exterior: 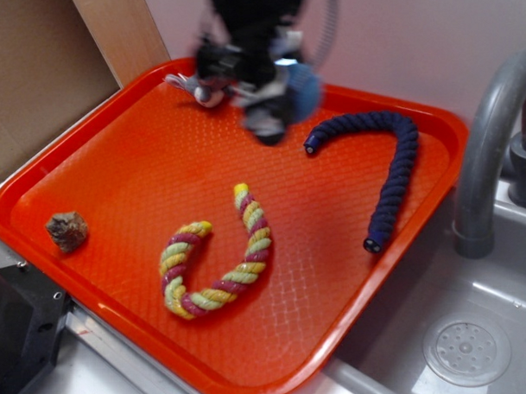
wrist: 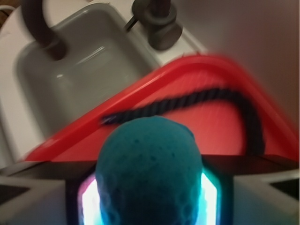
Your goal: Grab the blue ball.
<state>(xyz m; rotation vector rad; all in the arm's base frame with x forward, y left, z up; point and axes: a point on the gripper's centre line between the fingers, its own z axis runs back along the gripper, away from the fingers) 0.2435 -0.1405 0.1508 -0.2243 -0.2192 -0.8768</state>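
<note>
Orange tray, unlabelled; above it, hand around blue ball

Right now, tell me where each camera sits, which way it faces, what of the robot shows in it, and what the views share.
Exterior: set high off the tray's near corner, looking down across it toward the wall; shows the blurred arm and tool gripping the ball.
Wrist: rides on the arm behind the tool, looking past the ball toward the sink; only the lit fingers show.
Shared: ball, tray, navy rope, sink.
</note>
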